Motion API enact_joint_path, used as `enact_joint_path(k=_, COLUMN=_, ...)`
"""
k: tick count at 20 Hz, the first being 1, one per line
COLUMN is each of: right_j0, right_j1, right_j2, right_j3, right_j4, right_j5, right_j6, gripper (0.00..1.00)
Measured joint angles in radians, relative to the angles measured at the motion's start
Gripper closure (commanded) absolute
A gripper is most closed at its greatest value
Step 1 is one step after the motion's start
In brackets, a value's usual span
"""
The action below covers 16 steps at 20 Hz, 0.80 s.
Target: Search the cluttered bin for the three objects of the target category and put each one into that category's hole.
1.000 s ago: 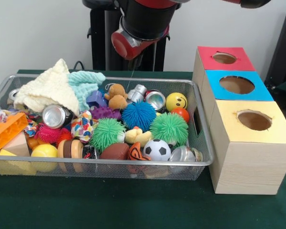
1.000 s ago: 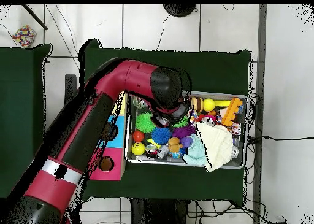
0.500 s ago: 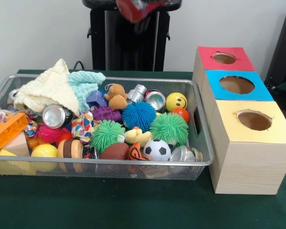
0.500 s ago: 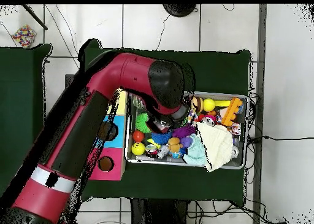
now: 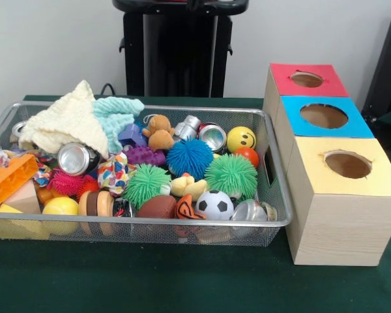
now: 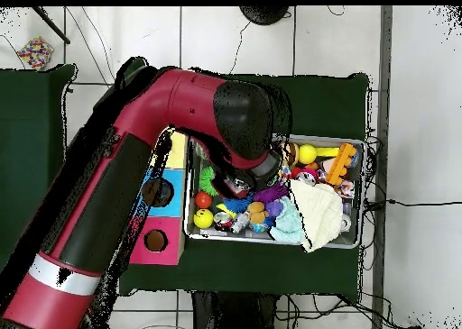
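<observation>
A wire mesh bin [image 5: 150, 222] holds a jumble of toys. Among them are a blue spiky ball [image 5: 189, 157], two green spiky balls [image 5: 231, 175] [image 5: 146, 183], a yellow smiley ball [image 5: 241, 138], a soccer ball [image 5: 215, 205], a brown football [image 5: 158, 207], silver cans [image 5: 77, 158] [image 5: 212, 137] and a teddy bear [image 5: 159, 132]. Beside the bin stand three boxes, each with a hole on top: red [image 5: 306, 79], blue [image 5: 323, 115] and yellow [image 5: 347, 164]. The front view shows no arm. From overhead, the red arm covers the bin's left part, and the gripper [image 6: 242, 179] hangs above the toys there.
Cream cloth [image 5: 68, 120] and teal cloth [image 5: 115, 114] are piled at the bin's back left. An orange brick [image 5: 10, 179] and a yellow ball [image 5: 60, 207] lie at its left end. A black stand [image 5: 179, 49] rises behind the bin. Green cloth covers the table [image 5: 182, 280].
The arm has risen: its red and black end has left the top of the front view, and the arm looms larger in the overhead view. The toys have not moved.
</observation>
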State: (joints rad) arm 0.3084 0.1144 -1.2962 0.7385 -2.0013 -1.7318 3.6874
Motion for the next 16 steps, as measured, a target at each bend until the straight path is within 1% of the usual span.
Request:
enact_joint_path(k=3, right_j0=-0.001, right_j1=0.008, right_j2=0.000, right_j3=0.000, right_j4=0.000, right_j5=0.055, right_j6=0.000, gripper=1.00)
enact_joint_path(k=10, right_j0=-0.008, right_j1=0.053, right_j2=0.000, right_j3=0.000, right_j4=0.004, right_j5=0.257, right_j6=0.000, gripper=1.00)
enact_joint_path(k=13, right_j0=-0.011, right_j1=0.072, right_j2=0.000, right_j3=0.000, right_j4=0.007, right_j5=0.304, right_j6=0.000, gripper=1.00)
enact_joint_path(k=16, right_j0=-0.013, right_j1=0.086, right_j2=0.000, right_j3=-0.001, right_j4=0.009, right_j5=0.322, right_j6=0.000, gripper=1.00)
